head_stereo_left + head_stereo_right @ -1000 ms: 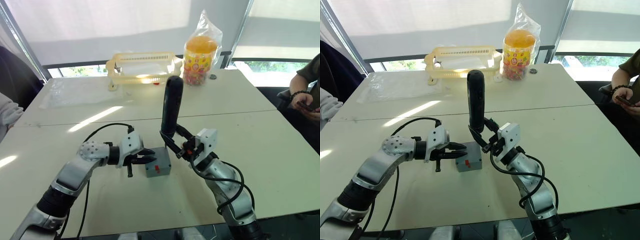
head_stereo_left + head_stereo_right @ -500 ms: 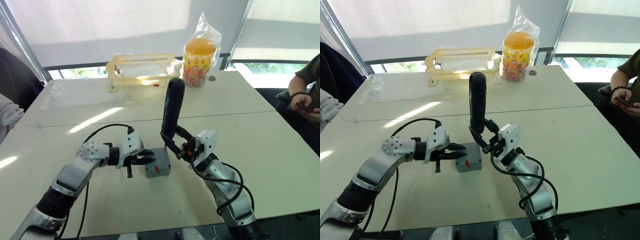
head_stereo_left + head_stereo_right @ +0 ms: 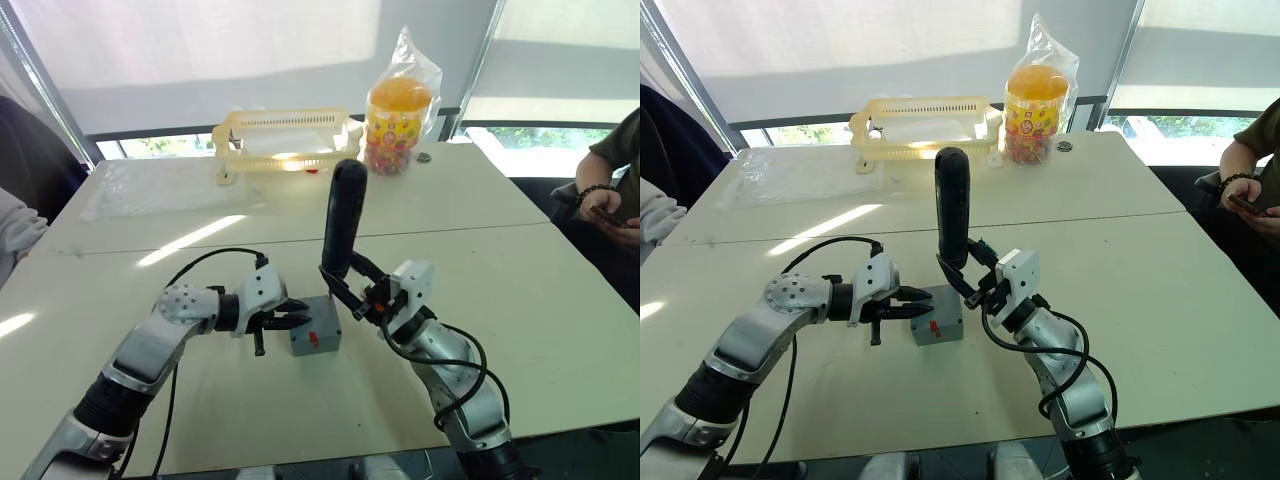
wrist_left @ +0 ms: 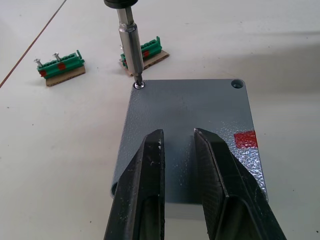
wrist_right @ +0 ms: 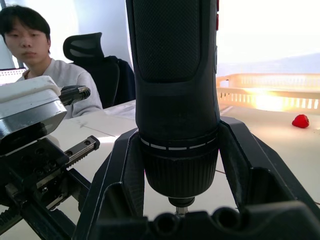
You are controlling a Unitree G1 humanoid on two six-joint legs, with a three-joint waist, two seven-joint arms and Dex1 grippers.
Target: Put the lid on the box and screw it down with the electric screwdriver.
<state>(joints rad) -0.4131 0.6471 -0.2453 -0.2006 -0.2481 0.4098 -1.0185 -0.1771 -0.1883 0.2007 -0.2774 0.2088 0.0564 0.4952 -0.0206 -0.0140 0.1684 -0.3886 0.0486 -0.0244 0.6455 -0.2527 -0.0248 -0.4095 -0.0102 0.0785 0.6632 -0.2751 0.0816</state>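
The lid [image 4: 187,130] is speckled grey with a red patch [image 4: 246,139], and the screwdriver [image 3: 952,205] is black with a silver bit [image 4: 129,37]. On the white desk [image 4: 60,150], two green blocks [image 4: 61,66] carry red marks. At 12 o'clock stand a pale yellow basket [image 3: 285,135] and an orange jar [image 3: 400,115].

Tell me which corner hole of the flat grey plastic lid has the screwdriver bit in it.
The corner hole nearest the green screw holders; the other far corner hole is empty.

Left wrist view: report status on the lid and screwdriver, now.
Right gripper shut on black cylindrical electric screwdriver, bit in corner screw of flat grey plastic lid. Left gripper open over lid. Nothing in the way.
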